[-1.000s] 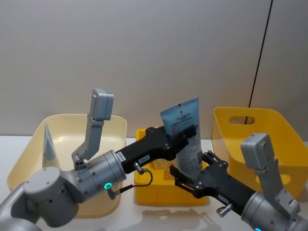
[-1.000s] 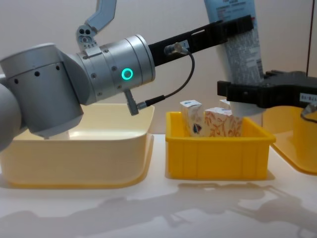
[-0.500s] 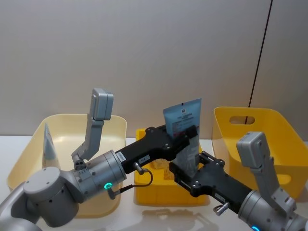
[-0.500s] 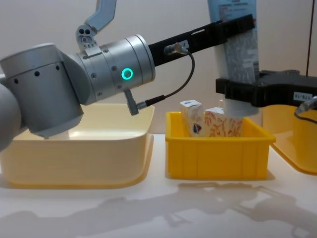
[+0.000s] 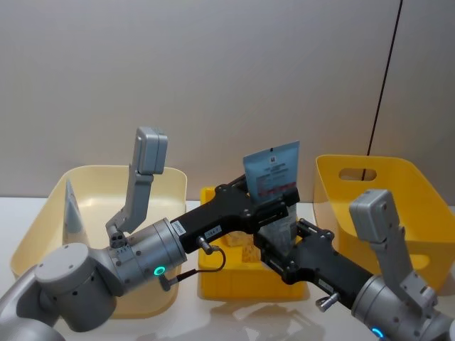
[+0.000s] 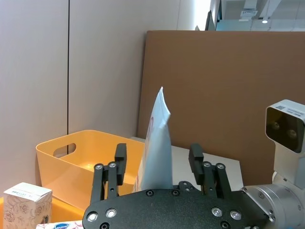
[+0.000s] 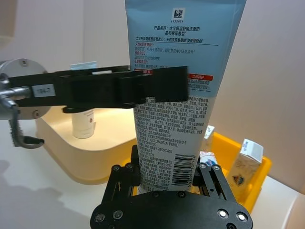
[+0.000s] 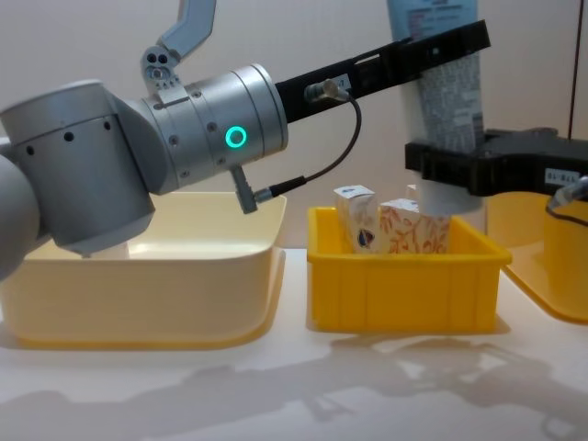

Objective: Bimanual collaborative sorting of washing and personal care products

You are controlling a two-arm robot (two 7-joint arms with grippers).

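Pale blue plastic tube (image 5: 274, 181) stands upright in mid-air at the centre of the head view, crimped flat end at 12 o'clock and cap end at 6 o'clock, directly over a small yellow bin (image 8: 404, 294). Two robot arms meet on it. The left gripper (image 5: 281, 195) reaches in from 8 o'clock and brackets the tube's middle; seen from the left wrist, its two jaws stand either side of the tube's thin edge with a gap on each side, so it looks open and no longer carrying the weight. The right gripper (image 5: 279, 243) comes in from 4 o'clock and is closed on the lower part of the tube, just beneath the left one; from the right wrist its jaws press against both sides of the printed body. One grip stacked over the other, with the tube kept vertical, suggests a handover from left arm to right, probably so the right arm can carry it to the large yellow bin (image 5: 398, 192) at 3 o'clock. Two small white cartons (image 8: 354, 216) stand upright inside the small bin below the tube. A cream bin (image 8: 138, 294) sits at 9 o'clock with a pale tube end (image 5: 71, 213) showing inside it. The left jaws must draw away without brushing the tube, or it could twist in the right grip
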